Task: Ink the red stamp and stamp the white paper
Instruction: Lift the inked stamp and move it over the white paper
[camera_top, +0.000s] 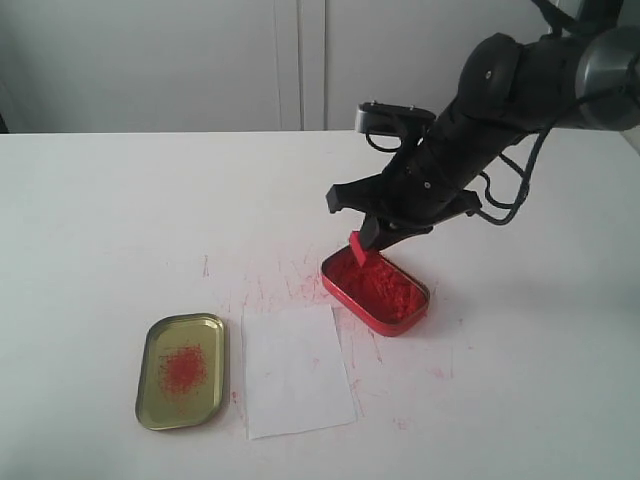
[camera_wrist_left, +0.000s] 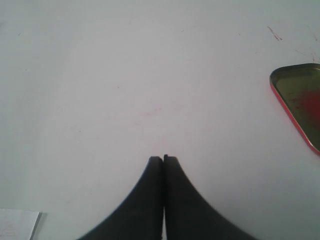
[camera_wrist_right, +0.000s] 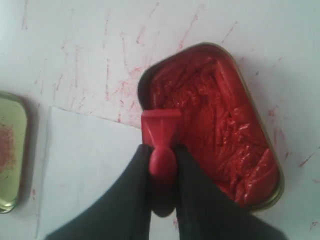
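While at tin (camera_top: 355, 305), stamp (camera_wrist_right: 161, 125) in hand (camera_wrist_right: 161, 148).

Red-smeared white table (camera_top: 100, 220), gold lid (camera_top: 181, 371), white paper (camera_top: 296, 370) beside it, red ink tin (camera_top: 362, 312)

Ink tin (camera_top: 388, 296) and gold lid (camera_top: 181, 371) sit on smeared table (camera_top: 100, 230)

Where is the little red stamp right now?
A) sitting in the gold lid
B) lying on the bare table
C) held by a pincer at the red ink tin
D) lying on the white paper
C: the right pincer grips the red stamp by its handle at the edge of the red ink tin; the white paper and the gold lid hold no stamp.
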